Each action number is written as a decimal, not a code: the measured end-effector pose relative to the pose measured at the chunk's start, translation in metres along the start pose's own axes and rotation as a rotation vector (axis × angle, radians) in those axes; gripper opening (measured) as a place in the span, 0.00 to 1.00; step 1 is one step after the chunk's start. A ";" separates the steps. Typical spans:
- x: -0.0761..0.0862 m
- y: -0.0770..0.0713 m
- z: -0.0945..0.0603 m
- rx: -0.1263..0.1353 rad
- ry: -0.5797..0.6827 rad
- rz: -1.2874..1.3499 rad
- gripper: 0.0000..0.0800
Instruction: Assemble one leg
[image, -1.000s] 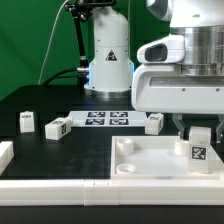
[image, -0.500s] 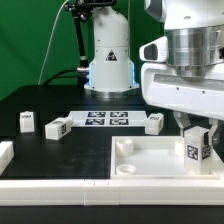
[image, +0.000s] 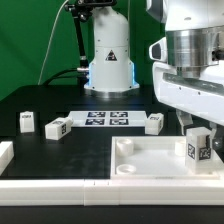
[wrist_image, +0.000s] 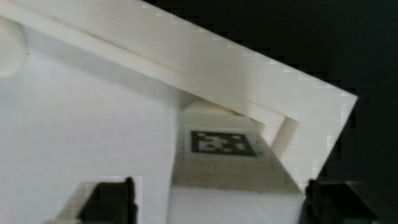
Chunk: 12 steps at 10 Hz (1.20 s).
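Note:
My gripper (image: 197, 133) is opening around a white leg (image: 197, 148) with a black-and-white tag. The leg stands upright at the corner of the large white tray-like piece (image: 150, 160) on the exterior view's right. In the wrist view the leg (wrist_image: 222, 142) stands between my dark fingers (wrist_image: 111, 200) in the tray's corner, with my gripper (wrist_image: 224, 205) around it. Three more legs lie on the black table: one (image: 27, 122) on the exterior view's left, one (image: 57, 127) beside it, and one (image: 154, 122) behind the tray.
The marker board (image: 105, 119) lies flat at the table's middle back. The robot base (image: 108, 60) stands behind it. A white block (image: 5, 153) sits at the exterior view's left edge, and a white rail (image: 60, 185) runs along the front.
The gripper has turned with the leg in it, so the tag face has swung round. The gripper body has turned in place. The other legs have not moved.

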<state>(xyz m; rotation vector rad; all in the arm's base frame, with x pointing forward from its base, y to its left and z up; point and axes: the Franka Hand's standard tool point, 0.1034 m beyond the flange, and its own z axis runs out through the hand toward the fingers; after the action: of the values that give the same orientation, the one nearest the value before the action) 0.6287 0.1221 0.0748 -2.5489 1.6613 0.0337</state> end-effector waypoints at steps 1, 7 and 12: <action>-0.001 0.000 0.000 -0.007 -0.003 -0.061 0.76; -0.010 -0.006 -0.002 -0.053 0.048 -0.786 0.81; -0.004 -0.005 -0.001 -0.092 0.053 -1.311 0.81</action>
<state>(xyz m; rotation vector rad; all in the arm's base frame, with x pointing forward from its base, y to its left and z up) 0.6313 0.1277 0.0767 -3.1379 -0.2444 -0.0584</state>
